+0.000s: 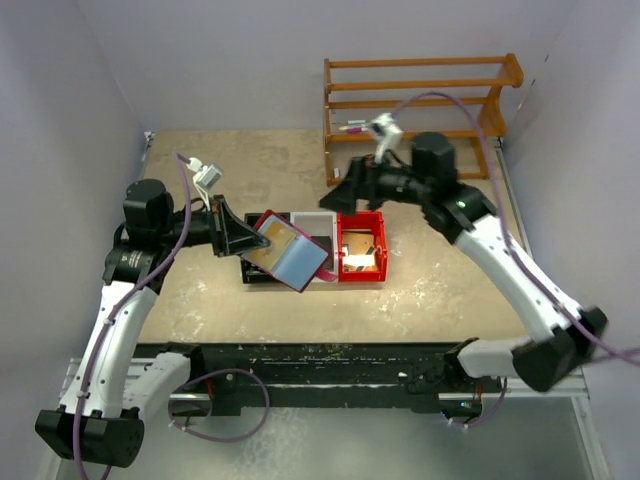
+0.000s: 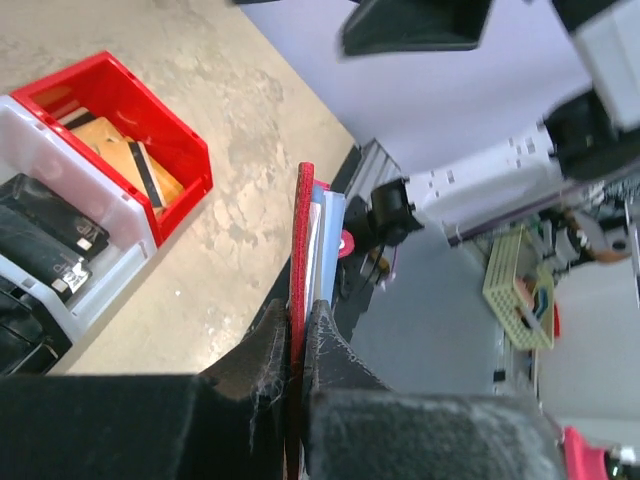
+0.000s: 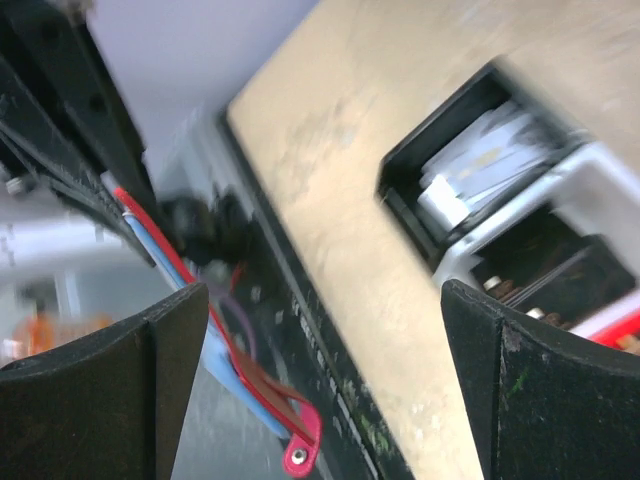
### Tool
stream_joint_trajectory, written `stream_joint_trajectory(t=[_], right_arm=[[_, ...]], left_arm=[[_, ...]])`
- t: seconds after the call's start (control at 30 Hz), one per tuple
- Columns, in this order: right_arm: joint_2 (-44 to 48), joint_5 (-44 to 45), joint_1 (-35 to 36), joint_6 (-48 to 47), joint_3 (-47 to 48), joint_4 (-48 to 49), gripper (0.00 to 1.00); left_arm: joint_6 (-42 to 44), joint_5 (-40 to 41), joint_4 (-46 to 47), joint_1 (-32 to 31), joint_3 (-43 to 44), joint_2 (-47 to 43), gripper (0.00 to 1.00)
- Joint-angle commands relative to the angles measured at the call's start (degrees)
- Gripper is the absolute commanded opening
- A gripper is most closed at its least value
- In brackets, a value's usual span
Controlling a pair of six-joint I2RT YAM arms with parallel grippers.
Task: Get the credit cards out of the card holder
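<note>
- Pale walls enclose a beige, marbled desk (image 1: 200, 300), with a wooden rack (image 1: 420, 100) standing at its far right corner.
- Three small bins sit touching in a row at the middle of the desk: a black bin (image 1: 255, 272) on the left, a white bin (image 1: 312, 218) in the middle, and a red bin (image 1: 378, 225) on the right.
- Tan credit cards (image 1: 362, 255) lie flat inside the red bin. The left wrist view shows one with a dark stripe.
- The white bin holds dark items. The right wrist view shows pale, blurred items in the black bin.
- The left pincer (image 1: 240, 238) is pressed together on the card holder (image 1: 290, 255), pinching one maroon edge between its two black fingers (image 2: 262, 350).
- The card holder is lifted off the desk and tilted above the black and white bins. It is open toward the overhead camera, showing a tan surface beside a blue-grey sleeve.
- From the left wrist, the card holder appears edge-on as a thin red and blue strip rising from the pincer.
- Its small red strap tab (image 3: 300, 455) hangs from the lower end.
- The right pincer (image 1: 350, 185) is spread wide and holds nothing. It hovers just past the far side of the bins, apart from the card holder.
</note>
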State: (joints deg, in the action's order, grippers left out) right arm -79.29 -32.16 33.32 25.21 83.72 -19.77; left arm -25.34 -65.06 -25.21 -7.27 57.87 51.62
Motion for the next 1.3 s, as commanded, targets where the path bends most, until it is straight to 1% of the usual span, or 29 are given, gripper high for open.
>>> stream_joint_trajectory(t=[0.0,0.03,0.13,0.2,0.3,0.4,0.5,0.6,0.7,0.9,1.13,1.27], right_arm=[[13.78,-0.06,-5.24,13.32,-11.82,23.22,1.0],[15.16,-0.41,-5.34,14.22,-13.41,24.75,1.0],[16.98,-1.35,-4.71,17.59,-15.6,29.2,0.86],[17.97,-1.23,-2.39,20.46,-17.33,32.38,0.79],[18.54,3.74,4.18,21.38,-18.5,34.12,0.76],[16.21,6.04,10.17,23.07,-18.61,36.6,0.74],[13.88,7.2,13.14,25.22,-19.52,40.29,0.7],[12.06,7.77,13.87,26.83,-20.53,43.0,0.67],[10.67,8.14,13.96,27.98,-21.22,43.58,0.64],[10.29,9.66,13.96,29.24,-23.81,43.76,0.6],[9.77,10.85,13.97,30.81,-24.93,43.8,0.56],[8.97,10.36,13.96,32.64,-25.29,46.66,0.52]], left_arm=[[-12.75,7.36,9.4,-0.19,0.4,-0.99,0.0],[-13.52,8.66,9.68,-0.15,0.36,-1.28,0.0],[-14.94,12.56,9.96,-0.12,0.05,-1.99,0.0],[-15.39,14.75,9.76,-0.12,-0.06,-1.94,0.0],[-16.36,15.42,10.49,-0.12,-0.42,-1.47,0.0],[-17.38,14.85,11.83,-0.12,-0.87,-1.19,0.0],[-17.95,14.11,12.66,-0.13,-0.83,-1.31,0.0],[-18.4,13.38,13.23,-0.12,-0.83,-1.64,0.0],[-19.04,12.09,14.19,-0.12,-0.83,-1.97,0.0],[-23.98,5.12,20.82,-0.12,-1.62,-1.97,0.0],[-26.17,4.89,21.96,-0.16,-1.31,-2.94,0.0],[-26.9,4.94,22.16,-0.12,-1.0,-3.5,0.0]])
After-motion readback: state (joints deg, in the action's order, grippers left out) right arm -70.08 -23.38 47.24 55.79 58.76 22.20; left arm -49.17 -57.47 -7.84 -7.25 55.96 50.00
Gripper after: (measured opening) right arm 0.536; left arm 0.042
